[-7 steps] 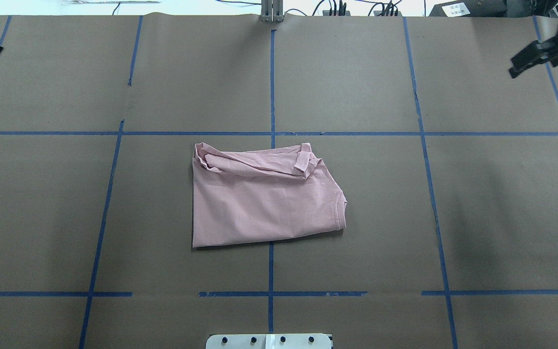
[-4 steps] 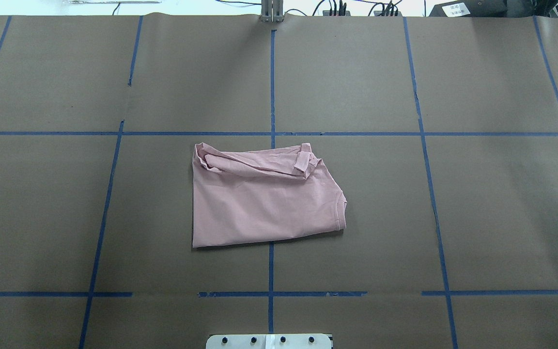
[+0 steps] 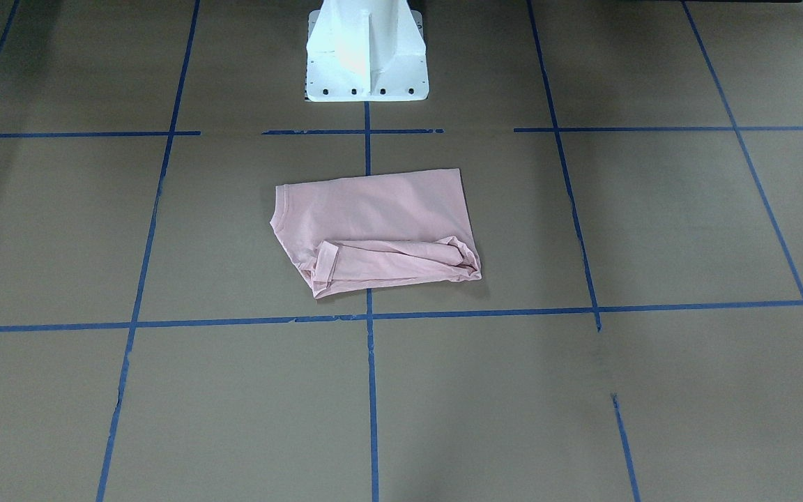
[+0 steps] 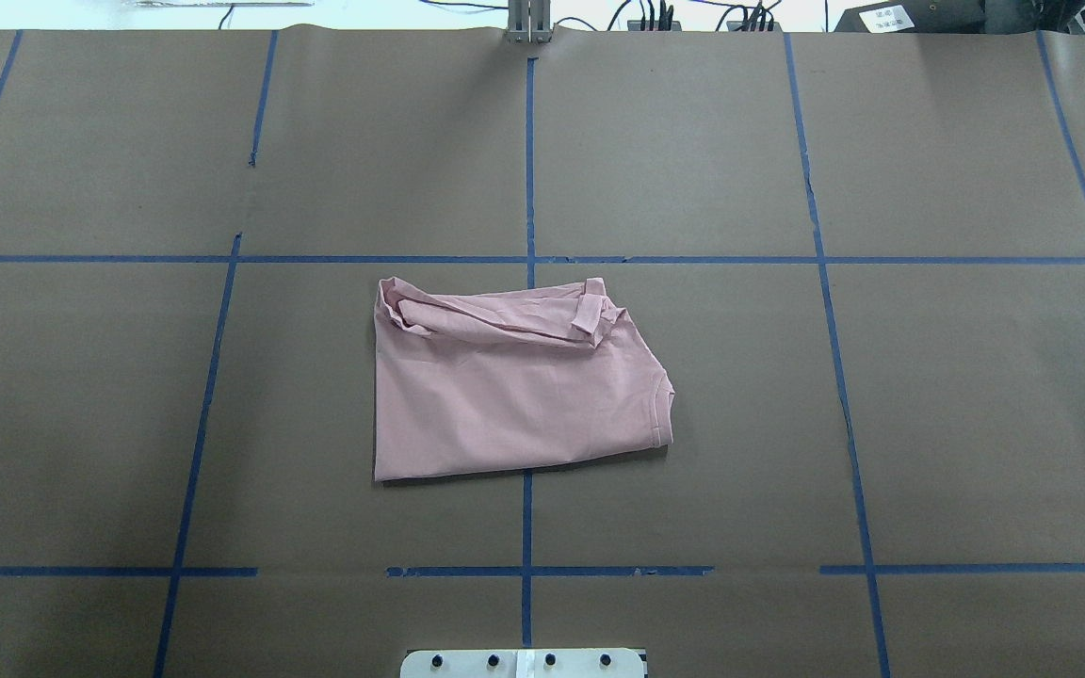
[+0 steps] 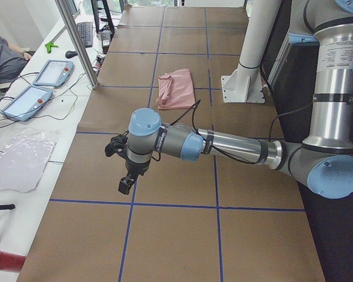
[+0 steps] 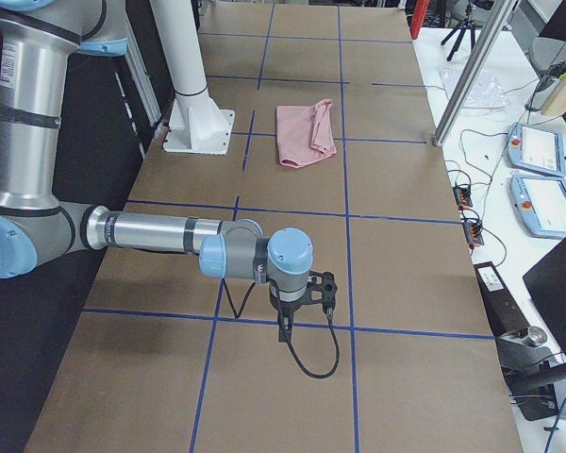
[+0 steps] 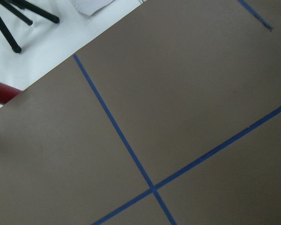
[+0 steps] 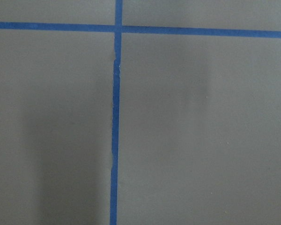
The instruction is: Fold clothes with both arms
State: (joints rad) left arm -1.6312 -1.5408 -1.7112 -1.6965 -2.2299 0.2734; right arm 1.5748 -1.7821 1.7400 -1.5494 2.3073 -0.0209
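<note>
The pale pink T-shirt [image 4: 505, 395] lies folded into a rough rectangle at the middle of the brown table, with a rolled sleeve along its far edge and the collar at its right. It also shows in the front view [image 3: 373, 216] and both side views [image 5: 175, 88] [image 6: 305, 132]. Its print is hidden. The left gripper [image 5: 125, 185] hangs over bare table far from the shirt, at the table's left end. The right gripper [image 6: 285, 330] hangs over bare table at the right end. Both show only in the side views, so I cannot tell whether they are open or shut.
The white pedestal base [image 3: 365, 63] stands at the robot's side of the table, near the shirt. Blue tape lines [image 4: 528, 160] grid the brown paper. Tablets [image 5: 53, 71] and cables lie on a white side table beyond a metal post [image 5: 76, 41]. A person [image 5: 3, 59] sits there.
One second ago both grippers showed at the overhead view's far corners. They have since moved out of that view sideways. The shirt has not moved.
</note>
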